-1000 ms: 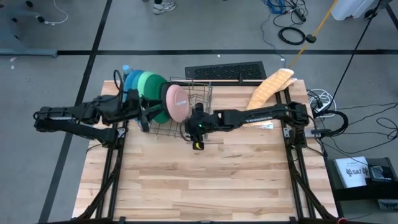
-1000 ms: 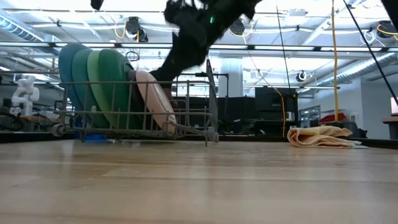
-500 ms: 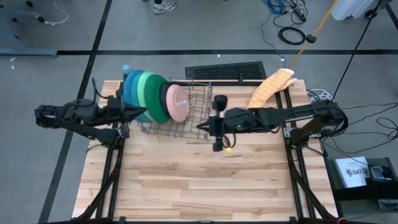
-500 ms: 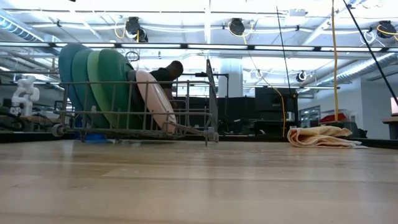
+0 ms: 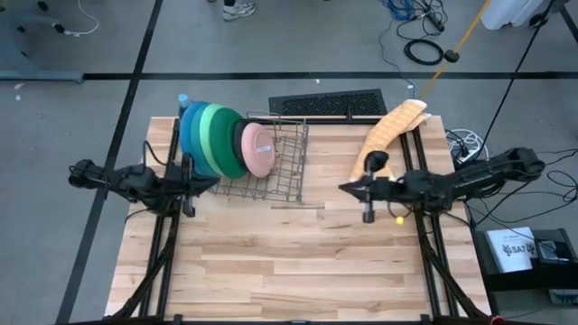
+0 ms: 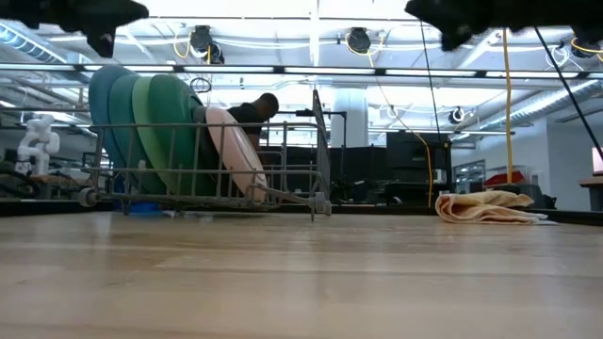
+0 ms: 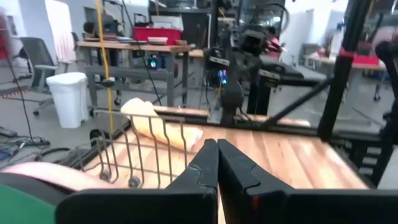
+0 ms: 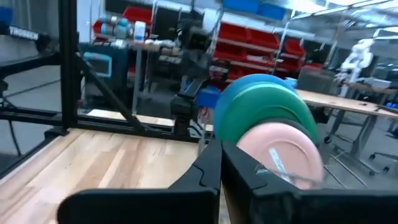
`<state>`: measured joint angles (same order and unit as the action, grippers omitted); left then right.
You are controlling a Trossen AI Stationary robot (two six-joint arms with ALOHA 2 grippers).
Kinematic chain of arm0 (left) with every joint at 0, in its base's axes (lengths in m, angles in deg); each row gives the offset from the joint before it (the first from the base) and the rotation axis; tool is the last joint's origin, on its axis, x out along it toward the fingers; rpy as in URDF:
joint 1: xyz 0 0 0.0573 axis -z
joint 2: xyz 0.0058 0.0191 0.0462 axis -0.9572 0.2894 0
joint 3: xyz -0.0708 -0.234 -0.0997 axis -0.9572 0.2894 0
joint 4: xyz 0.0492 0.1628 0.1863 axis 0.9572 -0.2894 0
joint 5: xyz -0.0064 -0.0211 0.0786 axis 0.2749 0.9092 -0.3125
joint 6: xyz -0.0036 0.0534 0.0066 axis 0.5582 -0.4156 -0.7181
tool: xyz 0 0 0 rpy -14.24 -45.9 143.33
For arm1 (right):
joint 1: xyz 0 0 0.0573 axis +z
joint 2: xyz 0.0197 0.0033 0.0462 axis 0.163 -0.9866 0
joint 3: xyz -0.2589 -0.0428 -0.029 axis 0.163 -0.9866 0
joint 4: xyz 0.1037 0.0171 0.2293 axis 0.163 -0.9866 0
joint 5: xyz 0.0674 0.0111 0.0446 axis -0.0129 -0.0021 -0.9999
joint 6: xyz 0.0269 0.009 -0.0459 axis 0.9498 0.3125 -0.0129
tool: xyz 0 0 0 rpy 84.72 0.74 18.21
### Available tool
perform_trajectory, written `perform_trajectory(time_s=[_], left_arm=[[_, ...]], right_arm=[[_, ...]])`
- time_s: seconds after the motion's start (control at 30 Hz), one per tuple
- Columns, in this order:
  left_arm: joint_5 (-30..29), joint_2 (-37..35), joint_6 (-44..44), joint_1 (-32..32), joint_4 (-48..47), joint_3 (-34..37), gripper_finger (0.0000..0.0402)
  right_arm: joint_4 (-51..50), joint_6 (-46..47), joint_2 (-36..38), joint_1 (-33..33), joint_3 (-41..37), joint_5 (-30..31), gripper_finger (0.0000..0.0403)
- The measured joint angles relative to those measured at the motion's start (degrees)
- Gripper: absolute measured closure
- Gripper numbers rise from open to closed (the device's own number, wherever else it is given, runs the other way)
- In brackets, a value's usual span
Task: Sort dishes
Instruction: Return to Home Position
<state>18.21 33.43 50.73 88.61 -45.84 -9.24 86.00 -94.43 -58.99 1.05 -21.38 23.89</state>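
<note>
Plates stand on edge in the grey wire rack (image 5: 271, 171) at the table's far left: blue (image 5: 190, 131), light green (image 5: 209, 134), dark green (image 5: 228, 149), black and pink (image 5: 257, 149). The pink one (image 6: 236, 151) leans against the others. The black plate (image 6: 203, 155) shows between the dark green and the pink. My left gripper (image 5: 214, 181) hangs shut and empty just left of the rack. My right gripper (image 5: 344, 188) is shut and empty to the right of the rack, clear of it. Both wrist views show shut fingers, left (image 7: 217, 149) and right (image 8: 221, 152).
A beige cloth (image 5: 393, 126) lies at the far right. A black grille (image 5: 327, 104) lies behind the rack, and a blue bottle (image 5: 183, 101) stands at the far left corner. The near half of the wooden table (image 5: 289, 271) is bare. A person's head (image 6: 259, 108) shows beyond the rack.
Both arms have drawn back from the rack. My left gripper has gone toward the table's left edge and my right gripper toward the right edge. The plates have kept their places in the rack.
</note>
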Motion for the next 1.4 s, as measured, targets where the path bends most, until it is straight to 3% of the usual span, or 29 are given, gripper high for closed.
perform_trajectory(time_s=[0.17, 0.37, 0.8, 1.23, 1.4], left_arm=[[0.1, -1.6, -2.0, 1.6, -0.3, 2.6, 0.0401], [0.0, -4.3, -3.8, 2.7, 0.2, 5.5, 0.0401], [0.2, -9.4, -2.6, 2.7, 5.5, 14.9, 0.0402], [2.1, -11.2, -3.6, 2.7, 0.8, 15.0, 0.0402], [3.8, -11.2, -4.0, 2.7, 2.2, 16.2, 0.0402]], right_arm=[[9.7, -2.7, 9.9, -0.1, -12.1, 0.5, 0.0402], [11.9, -2.7, 19.8, -0.3, -22.7, 1.4, 0.0403], [-7.4, -3.1, 33.7, -0.3, -23.1, 1.7, 0.0403], [-29.9, 4.2, 52.6, -0.3, -23.1, 1.3, 0.0403], [-30.0, 4.4, 52.6, -0.3, -23.0, 1.3, 0.0403]])
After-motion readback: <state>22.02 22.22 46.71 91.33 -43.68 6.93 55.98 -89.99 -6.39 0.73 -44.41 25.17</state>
